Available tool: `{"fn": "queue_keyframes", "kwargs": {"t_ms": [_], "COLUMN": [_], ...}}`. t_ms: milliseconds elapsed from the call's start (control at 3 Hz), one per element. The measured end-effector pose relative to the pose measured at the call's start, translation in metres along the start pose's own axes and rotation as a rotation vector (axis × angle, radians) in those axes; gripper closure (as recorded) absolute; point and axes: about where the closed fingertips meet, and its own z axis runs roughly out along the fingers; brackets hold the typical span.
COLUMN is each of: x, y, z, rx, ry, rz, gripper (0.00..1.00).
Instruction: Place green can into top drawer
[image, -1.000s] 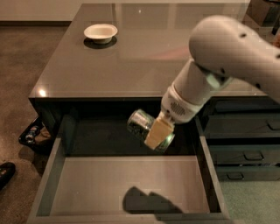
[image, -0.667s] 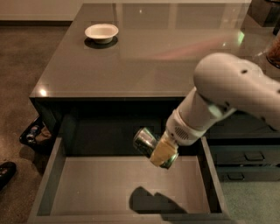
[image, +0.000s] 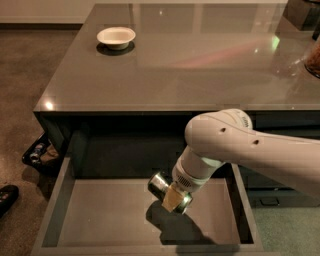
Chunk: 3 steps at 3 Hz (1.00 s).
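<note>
Gripper (image: 173, 199) of a bulky white robot arm (image: 235, 145), lower centre of the frame, closed on a small aluminium drink can (image: 159, 184). One tan finger (image: 171, 200) crosses the can's middle and hides its label. Only the shiny silver ends show, and the other finger is out of sight behind the can. The can lies tilted, low over the flat grey floor of a wide, shallow dark grey-green metal drawer (image: 95, 215) that stands open. The can is still held clear of the floor, and a dark shadow (image: 175, 227) sits directly below it. The drawer's front edge is cut off at the bottom. A small white bowl (image: 116, 36) stands upper left on the glossy grey desk top (image: 200, 75).
</note>
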Motion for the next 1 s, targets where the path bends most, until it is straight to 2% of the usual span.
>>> {"fn": "queue_keyframes", "kwargs": {"t_ms": [333, 667, 1000], "x": [-0.001, 0.003, 0.006], "y": [-0.001, -0.003, -0.010], "z": [0.000, 0.016, 0.062], "rx": [0.009, -0.003, -0.041], "ry": [0.000, 0.021, 0.067], "rz": [0.040, 0.027, 0.053], "gripper": [1.00, 1.00, 1.00]}}
